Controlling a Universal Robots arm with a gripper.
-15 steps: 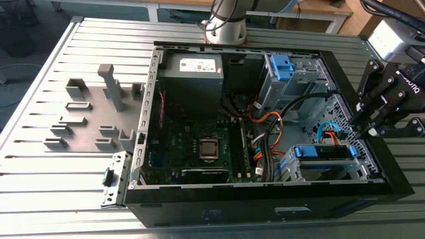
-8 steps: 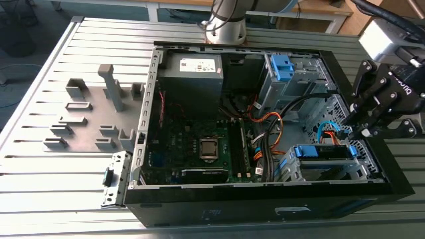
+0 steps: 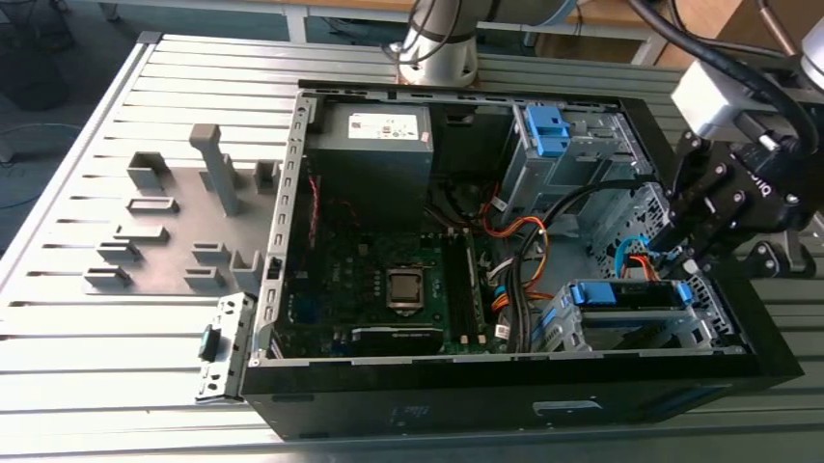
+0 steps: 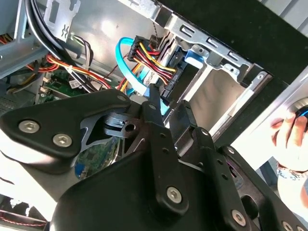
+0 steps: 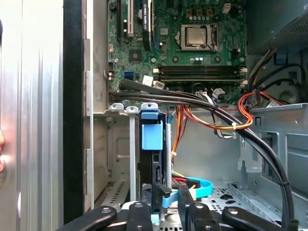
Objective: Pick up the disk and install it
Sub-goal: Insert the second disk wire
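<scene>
Gripper (image 5: 166,196) low over the disk (image 5: 152,136), hold on it cannot be told, disk standing edge-on in drive cage (image 5: 118,154), 1 open computer case (image 3: 515,410).

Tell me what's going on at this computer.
The robot arm's gripper is down inside the open computer case, at the drive cage in one corner. The disk, in its blue frame, sits in that cage right by the gripper. Whether the gripper has hold of it cannot be told.
</scene>
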